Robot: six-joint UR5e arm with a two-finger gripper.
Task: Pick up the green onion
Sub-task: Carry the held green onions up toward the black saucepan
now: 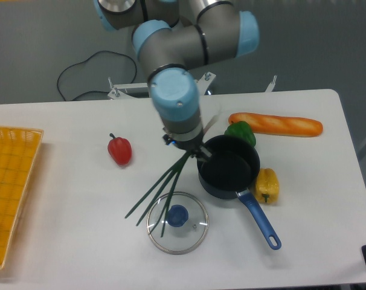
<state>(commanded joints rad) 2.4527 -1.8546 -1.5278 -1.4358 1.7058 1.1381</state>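
Camera: fixed view above the counter.
Onion: frame centre, raised, stalks hanging over the lid.
Jaws: clamped on the onion's upper end.
Progress: pickup looks done; putting it down is left.

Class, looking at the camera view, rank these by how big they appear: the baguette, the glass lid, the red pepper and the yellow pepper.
1. Glass lid, widest overall.
2. Baguette, longer but much thinner, so these two are close.
3 and 4. Red pepper and yellow pepper look about alike; I won't rank them.
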